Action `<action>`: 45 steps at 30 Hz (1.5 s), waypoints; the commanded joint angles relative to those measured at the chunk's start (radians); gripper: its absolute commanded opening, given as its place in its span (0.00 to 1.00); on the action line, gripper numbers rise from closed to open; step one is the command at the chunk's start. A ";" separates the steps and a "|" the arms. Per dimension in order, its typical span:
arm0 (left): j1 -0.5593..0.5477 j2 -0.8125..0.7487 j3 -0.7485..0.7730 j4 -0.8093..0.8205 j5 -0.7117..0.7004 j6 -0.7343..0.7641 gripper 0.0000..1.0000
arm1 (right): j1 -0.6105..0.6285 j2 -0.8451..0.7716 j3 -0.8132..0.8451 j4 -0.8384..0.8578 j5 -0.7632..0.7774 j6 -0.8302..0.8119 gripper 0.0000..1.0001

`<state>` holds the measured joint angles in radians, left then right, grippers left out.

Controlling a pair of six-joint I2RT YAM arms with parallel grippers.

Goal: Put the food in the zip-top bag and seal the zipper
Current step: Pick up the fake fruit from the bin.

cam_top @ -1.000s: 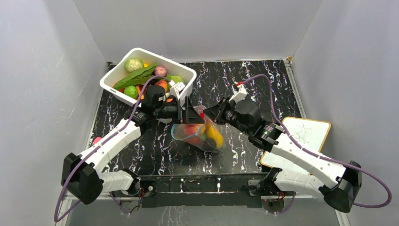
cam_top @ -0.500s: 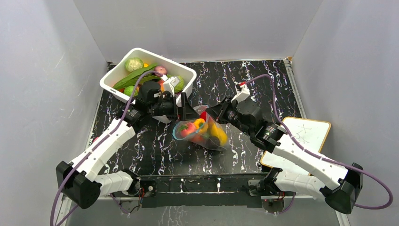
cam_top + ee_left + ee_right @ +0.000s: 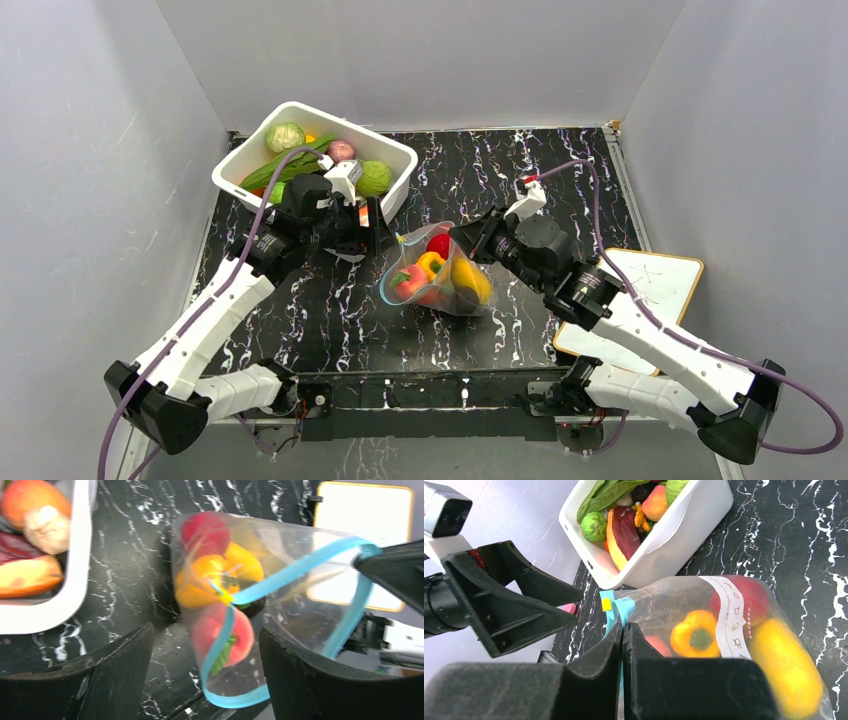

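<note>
Two claws are attending one bag. The right gripper (image 3: 623, 630) is pinching shut on the zipper (image 3: 616, 607) at one corner of the zip-top bag (image 3: 724, 625), whose body is lying just ahead of and below that claw.

The left gripper (image 3: 206, 632) is facing it with jaws spread and nothing between them. The bag's mouth is gaping directly ahead of this claw, close but apart from both fingers. The blue strip is looping from the far, pinched corner back toward the left claw, so the mouth's long axis is running roughly along the line joining the two claws.

Several pieces of food (image 3: 210, 580) are sitting inside the bag, behind the open lip. The white tub (image 3: 80, 555) is lying off to the left claw's left side.

Judgement: the strip's free end is nearer the left arm. Sealing is calling for that claw to advance straight ahead and close across both lips, opposite the right claw's pinch.
</note>
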<state>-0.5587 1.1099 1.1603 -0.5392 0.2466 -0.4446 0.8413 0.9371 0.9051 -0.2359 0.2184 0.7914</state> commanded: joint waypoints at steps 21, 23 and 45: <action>0.171 0.356 0.250 0.018 -0.534 0.307 0.58 | -0.004 -0.078 -0.027 0.073 0.013 -0.131 0.00; 0.215 0.378 0.258 0.024 -0.561 0.323 0.58 | -0.004 -0.080 -0.032 0.084 0.011 -0.139 0.00; 0.378 0.550 0.325 0.086 -0.761 0.432 0.78 | -0.004 -0.074 -0.053 0.110 -0.001 -0.143 0.00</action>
<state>-0.1963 1.6630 1.4467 -0.4633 -0.4648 -0.0437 0.8413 0.8841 0.8524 -0.2264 0.2173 0.6529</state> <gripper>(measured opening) 0.775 0.009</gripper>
